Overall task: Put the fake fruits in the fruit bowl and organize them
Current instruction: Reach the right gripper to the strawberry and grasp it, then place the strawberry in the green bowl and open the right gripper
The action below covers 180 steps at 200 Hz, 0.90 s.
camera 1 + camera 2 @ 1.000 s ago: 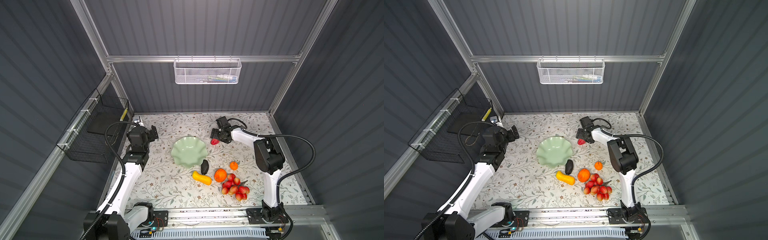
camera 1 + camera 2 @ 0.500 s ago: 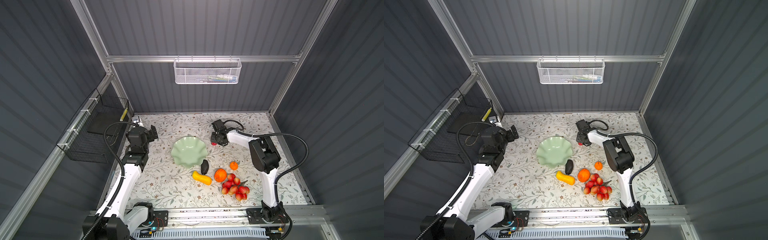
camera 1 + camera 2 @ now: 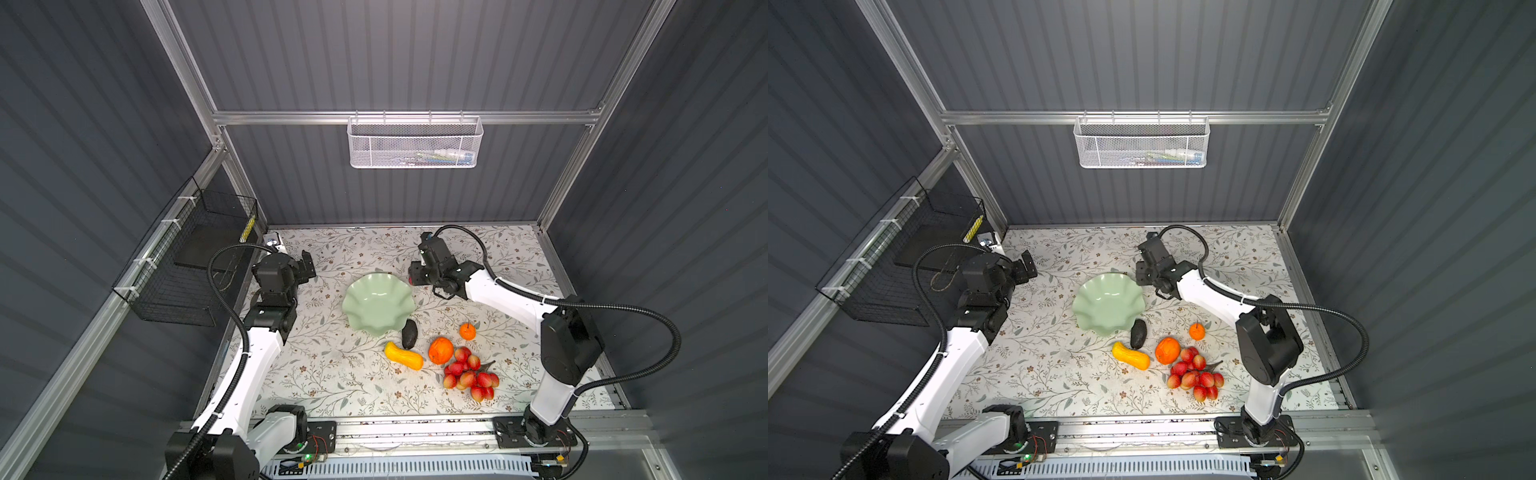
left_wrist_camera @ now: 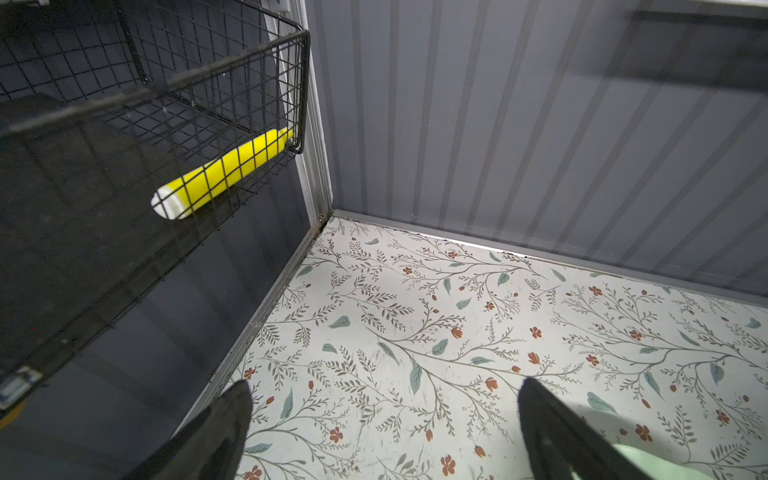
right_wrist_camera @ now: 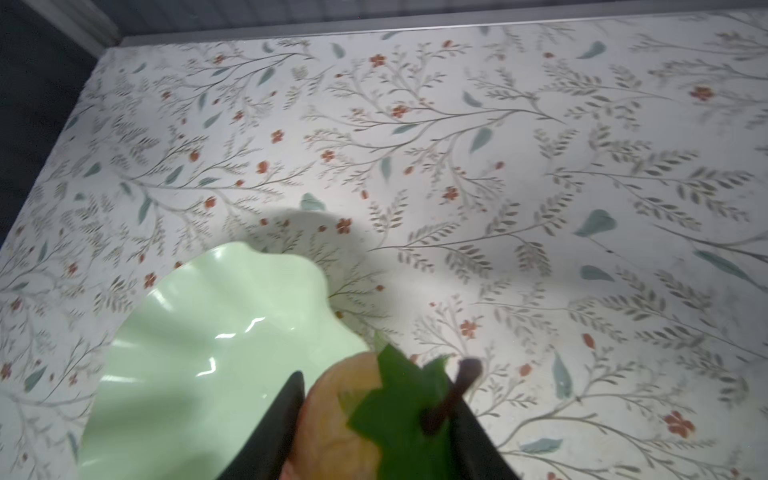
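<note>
The right wrist view alone makes plain the right fingers (image 5: 274,432) clamped on a strawberry (image 5: 332,424) with green leaves, at the bowl's (image 5: 208,353) 2 o'clock rim. Both top views show avocado (image 3: 409,334), squash (image 3: 403,355), orange (image 3: 440,350), tangerine (image 3: 467,331) and grapes (image 3: 469,374) on the table (image 3: 332,374) at the bowl's 5 o'clock. Left wrist view: left fingers (image 4: 224,428) wide, empty, near a basket (image 4: 208,83).

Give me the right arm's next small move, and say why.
Probably shift the strawberry sideways to above the fruit bowl's middle before opening. The right gripper is shut on the strawberry and is only at the bowl's scalloped rim, so a release here might drop it on the edge or the table. The bowl is empty.
</note>
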{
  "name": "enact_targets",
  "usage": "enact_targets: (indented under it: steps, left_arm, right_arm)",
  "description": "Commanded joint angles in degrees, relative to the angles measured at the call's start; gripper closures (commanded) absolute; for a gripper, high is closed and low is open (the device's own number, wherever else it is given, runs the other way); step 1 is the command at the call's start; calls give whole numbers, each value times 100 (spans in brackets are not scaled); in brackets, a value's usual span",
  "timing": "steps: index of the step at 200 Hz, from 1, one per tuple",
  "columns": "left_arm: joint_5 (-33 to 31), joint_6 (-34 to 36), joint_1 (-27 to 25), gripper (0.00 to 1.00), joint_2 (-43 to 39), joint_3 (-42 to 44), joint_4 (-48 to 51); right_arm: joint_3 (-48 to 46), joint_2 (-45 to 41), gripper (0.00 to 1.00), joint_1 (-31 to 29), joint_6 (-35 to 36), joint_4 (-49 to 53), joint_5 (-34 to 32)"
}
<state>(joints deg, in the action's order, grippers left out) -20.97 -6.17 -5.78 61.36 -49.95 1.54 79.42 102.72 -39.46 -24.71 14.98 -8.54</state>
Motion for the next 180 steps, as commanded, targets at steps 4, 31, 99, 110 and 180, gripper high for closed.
enact_targets:
  steps: [4, 31, 99, 110, 180]
  left_arm:
    - [-87, 29, 42, 0, -2, 65, 92]
    - [-98, 20, 42, 0, 1, 65, 99]
    - [-152, -3, 42, 0, -27, 74, 110]
    - [-154, 2, 42, 0, -35, 63, 110]
    - [-163, -29, 42, 0, -39, 55, 123]
  right_arm:
    - [302, 325, 65, -433, 433, 375, 35]
    - [652, 780, 64, -781, 519, 407, 68]
    - [1917, 2167, 62, -914, 623, 936, 72]
    - [2091, 2362, 61, -914, 642, 1051, 62]
    - [2517, 2930, 45, -914, 546, 1362, -58]
